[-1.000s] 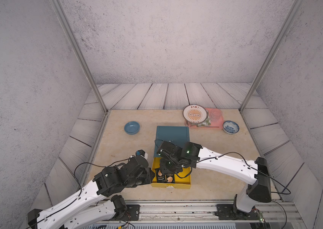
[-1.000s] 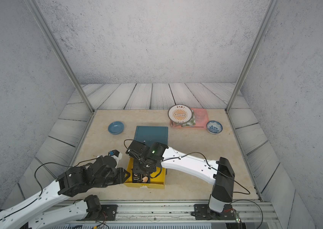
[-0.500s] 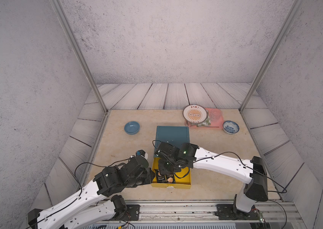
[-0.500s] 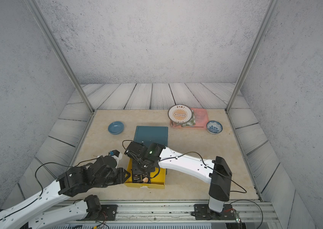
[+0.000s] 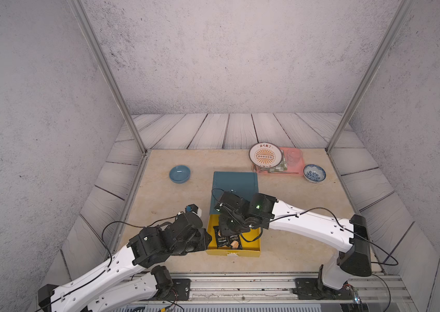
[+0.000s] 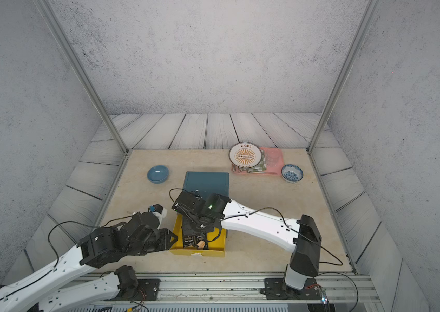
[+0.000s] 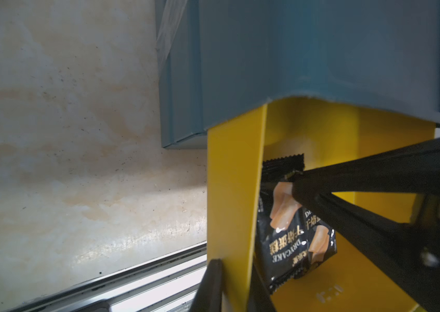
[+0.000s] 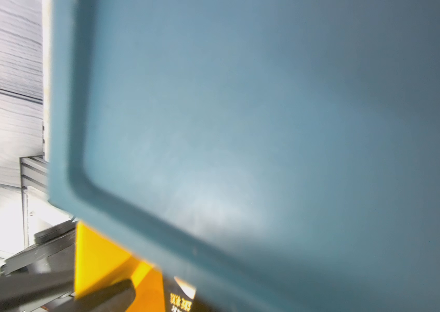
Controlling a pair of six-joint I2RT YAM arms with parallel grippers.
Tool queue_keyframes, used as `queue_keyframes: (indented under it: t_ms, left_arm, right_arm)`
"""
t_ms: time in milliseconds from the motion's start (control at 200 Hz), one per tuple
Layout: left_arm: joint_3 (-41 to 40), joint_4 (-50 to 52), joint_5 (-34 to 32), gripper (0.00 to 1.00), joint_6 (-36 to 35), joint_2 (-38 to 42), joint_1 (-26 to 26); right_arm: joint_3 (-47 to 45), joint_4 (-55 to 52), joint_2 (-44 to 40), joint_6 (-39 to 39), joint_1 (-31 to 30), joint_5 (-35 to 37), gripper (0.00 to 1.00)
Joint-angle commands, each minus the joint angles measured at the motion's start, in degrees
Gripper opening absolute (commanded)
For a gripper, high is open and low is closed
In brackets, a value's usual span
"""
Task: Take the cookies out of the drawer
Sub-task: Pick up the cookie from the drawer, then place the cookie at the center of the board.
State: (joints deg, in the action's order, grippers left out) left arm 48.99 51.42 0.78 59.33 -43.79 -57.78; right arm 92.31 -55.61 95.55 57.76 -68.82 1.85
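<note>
I have the left gripper (image 5: 204, 241) clamped on the side wall of the drawer (image 5: 240, 252); in the left wrist view the yellow wall stands between its 2 fingers. I judge that this hold stops the drawer from sliding back into the cabinet (image 5: 235, 182), or shifting sideways, while the other arm works inside it.

The right gripper (image 7: 298, 182) reaches down into the drawer, just in front of the cabinet. Its jaws are fully closed and their tips meet at the top edge of a black packet (image 7: 283, 237), so it looks to me as if it pinches this packet near the thin sealed end. I think this is a sensible place, because a flat packet gives little else to take.

I see 2 cookies (image 5: 227, 240), both black, in the drawer. They are right at the right gripper's tips and just beside the left gripper, with only the wall between. Whether more lie under the right gripper I cannot tell, because it hides that part. In my opinion the next move calls for a slow, straight lift, because the 2nd packet touches the 1st and may come up with it.
</note>
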Motion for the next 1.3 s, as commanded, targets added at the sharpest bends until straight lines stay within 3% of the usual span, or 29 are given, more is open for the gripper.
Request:
queue_keyframes:
  t_ms: [0,275,415,515,636,776,936,1076,1296]
  left_arm:
    - [-1.2,2.04,-1.39,0.17,-0.18,-1.69,0.04]
    - [-0.3,2.2,-1.56,0.17,-0.88,-2.85,0.12]
    - [0.05,1.87,-1.51,0.17,-0.98,-3.29,0.07]
    - [0.05,1.75,-1.61,0.17,-1.04,-3.38,0.05]
    - [-0.01,1.72,-1.59,0.17,-1.14,-3.29,0.04]
    - [0.13,1.67,-1.61,0.17,-1.31,-3.46,0.09]
    - [0.13,1.73,-1.79,0.17,-1.23,-3.41,0.12]
    - [-0.32,1.91,-1.9,0.17,-0.8,-2.87,0.04]
    - [0.04,2.11,-2.07,0.17,-0.88,-3.05,0.08]
  right_arm:
    - [1.58,-2.08,-3.59,-1.06,0.17,1.8,0.0]
    - [1.56,-4.33,-10.26,-1.83,0.58,4.11,0.0]
    - [5.04,-11.44,-13.54,-3.01,4.95,3.63,0.0]
    - [5.85,-16.86,-16.05,-5.1,11.67,3.33,0.0]
    - [1.76,-16.95,-19.78,-9.32,24.15,-2.1,0.0]
    - [-2.57,-18.97,-18.88,-16.17,35.01,-2.31,0.0]
    - [-13.75,-9.98,-18.64,-20.97,47.59,-6.34,0.0]
    - [-22.16,-0.51,-15.38,-23.91,55.42,-9.72,0.0]
    - [-25.43,7.31,-5.98,-26.38,62.07,-13.49,0.0]
